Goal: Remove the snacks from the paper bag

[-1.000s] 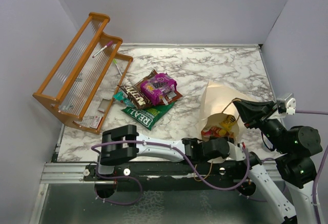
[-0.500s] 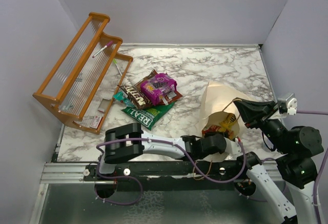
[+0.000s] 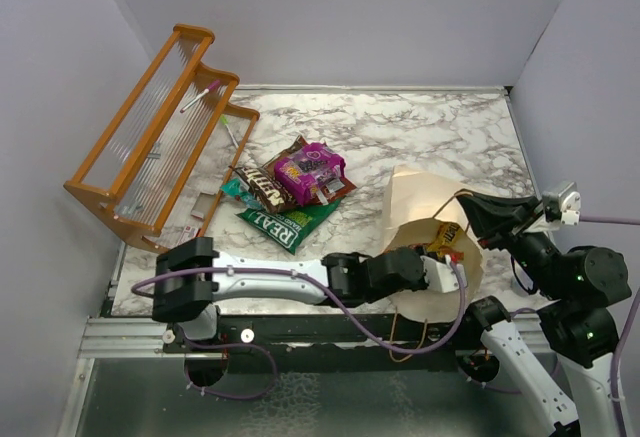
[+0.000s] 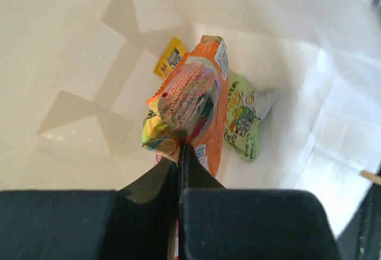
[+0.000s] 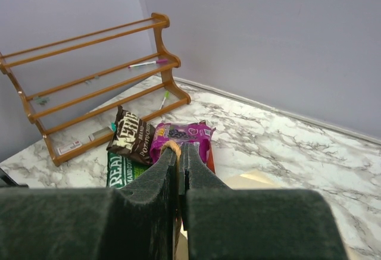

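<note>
Orange packet (image 4: 196, 102) stands inside the paper bag (image 4: 77, 46), its near edge pinched by the left gripper (image 4: 178, 163); right gripper (image 5: 180, 153) clamps the cord handle (image 5: 171, 147). Green bag (image 3: 283, 223) reads "REAL".

Snacks (image 3: 295, 187) left of paper bag (image 3: 415, 197).

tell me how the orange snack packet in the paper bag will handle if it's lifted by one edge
Probably floppy: the orange packet inside the paper bag is thin crinkled film, and the left end effector pinches only one edge, so it may droop. Its glossy surface could slip. It overlaps the green packet, which might get dragged along.
</note>
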Tool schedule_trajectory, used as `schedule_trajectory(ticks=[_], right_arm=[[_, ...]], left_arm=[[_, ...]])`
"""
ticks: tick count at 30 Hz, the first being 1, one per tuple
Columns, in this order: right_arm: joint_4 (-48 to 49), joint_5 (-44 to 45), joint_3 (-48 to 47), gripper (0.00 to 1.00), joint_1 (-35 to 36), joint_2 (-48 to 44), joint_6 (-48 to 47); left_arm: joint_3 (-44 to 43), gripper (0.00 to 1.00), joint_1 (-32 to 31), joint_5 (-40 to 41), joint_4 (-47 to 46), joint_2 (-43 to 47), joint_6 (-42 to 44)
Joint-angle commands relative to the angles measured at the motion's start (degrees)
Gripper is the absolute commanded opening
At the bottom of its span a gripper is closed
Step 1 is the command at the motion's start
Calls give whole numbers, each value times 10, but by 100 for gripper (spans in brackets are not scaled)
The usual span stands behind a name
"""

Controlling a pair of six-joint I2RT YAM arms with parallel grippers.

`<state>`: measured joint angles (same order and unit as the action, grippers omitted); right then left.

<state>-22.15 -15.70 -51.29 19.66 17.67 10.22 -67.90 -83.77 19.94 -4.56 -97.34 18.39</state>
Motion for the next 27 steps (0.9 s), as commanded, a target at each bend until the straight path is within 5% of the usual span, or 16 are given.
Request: schedule_trajectory(ticks=[1, 13, 27], right_arm=[[28, 19, 13, 2, 0, -6, 0], [28, 20, 22, 2, 0, -4, 8], [34, 23, 28, 2, 0, 1, 6]], left_arm=[[1, 0, -4, -39, 17, 99, -31], [44, 0, -5, -108, 16, 297, -55], [104, 0, -3, 225, 38, 441, -64]])
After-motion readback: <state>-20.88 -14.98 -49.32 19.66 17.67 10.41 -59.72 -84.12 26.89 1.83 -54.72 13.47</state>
